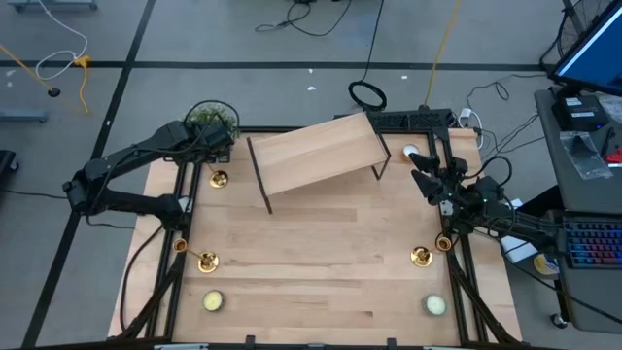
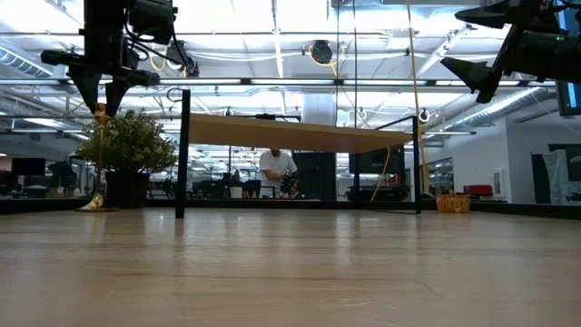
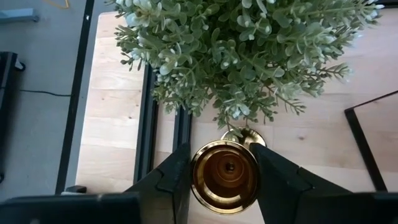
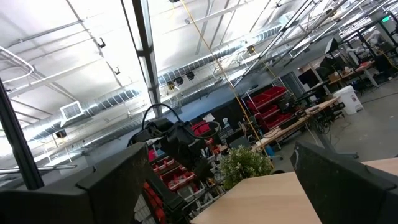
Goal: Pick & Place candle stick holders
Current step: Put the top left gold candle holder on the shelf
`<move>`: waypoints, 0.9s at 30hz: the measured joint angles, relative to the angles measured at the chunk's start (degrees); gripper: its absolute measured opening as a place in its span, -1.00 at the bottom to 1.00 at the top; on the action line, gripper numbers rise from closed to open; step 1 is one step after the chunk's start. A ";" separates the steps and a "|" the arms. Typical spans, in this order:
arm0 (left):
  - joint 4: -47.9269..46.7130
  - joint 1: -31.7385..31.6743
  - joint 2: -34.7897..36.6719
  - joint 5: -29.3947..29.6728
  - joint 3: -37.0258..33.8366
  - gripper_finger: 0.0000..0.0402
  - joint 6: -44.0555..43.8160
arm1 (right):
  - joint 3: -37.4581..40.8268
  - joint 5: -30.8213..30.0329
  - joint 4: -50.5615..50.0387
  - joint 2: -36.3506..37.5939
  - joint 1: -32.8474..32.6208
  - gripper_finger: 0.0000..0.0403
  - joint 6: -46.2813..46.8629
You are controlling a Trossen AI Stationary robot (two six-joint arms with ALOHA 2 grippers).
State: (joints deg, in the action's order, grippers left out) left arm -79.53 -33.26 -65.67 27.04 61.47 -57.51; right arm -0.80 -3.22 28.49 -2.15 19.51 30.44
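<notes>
So my left gripper (image 3: 225, 177) sits w/ both fingers straddling the cup of a small shiny gold metal candlestick (image 3: 225, 176); can't tell if they pinch it yet. It stands upright at the far-left table edge, just beside a bushy green potted plant (image 3: 249, 56), prob. why I come straight down. Right gripper (image 1: 428, 180) waits raised, fingers spread, holding nothing. Two other gold candlesticks (image 1: 207, 261) (image 1: 421, 257) stand nearer, on the pale wood tabletop (image 1: 321, 262), w/ a low wooden shelf (image 1: 316, 154) across the back. Open workshop behind.
</notes>
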 joint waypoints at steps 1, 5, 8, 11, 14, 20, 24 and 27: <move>-0.02 0.00 0.00 -0.39 0.02 -0.30 0.11 | -0.01 0.00 0.00 0.00 0.01 0.89 -0.01; -0.05 -0.02 0.15 -2.22 0.10 -0.24 1.08 | -0.02 0.00 0.00 0.00 0.01 0.89 0.00; -1.09 -0.07 0.17 -4.00 0.86 -0.30 2.05 | -0.02 0.01 0.00 0.00 0.00 0.89 -0.01; -2.22 0.29 0.13 -7.36 2.90 -0.32 2.87 | -0.01 0.00 0.00 0.00 0.01 0.89 0.00; -4.27 1.10 0.09 -8.77 6.10 -0.32 3.44 | -0.01 0.00 0.00 0.00 0.01 0.89 0.00; -10.42 3.83 0.11 -8.17 14.60 -0.28 3.10 | 0.00 0.00 0.00 0.00 0.02 0.89 -0.02; -10.54 6.11 0.13 -9.37 20.94 -0.32 3.32 | -0.02 0.00 0.00 0.00 0.01 0.89 0.00; -10.39 7.93 -0.04 -9.92 25.78 -0.32 3.65 | -0.02 0.00 0.00 0.00 0.00 0.89 -0.02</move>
State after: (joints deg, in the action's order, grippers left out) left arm -89.91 -25.33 -65.71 17.12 87.26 -53.86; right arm -0.82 -3.22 28.49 -2.15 19.51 30.41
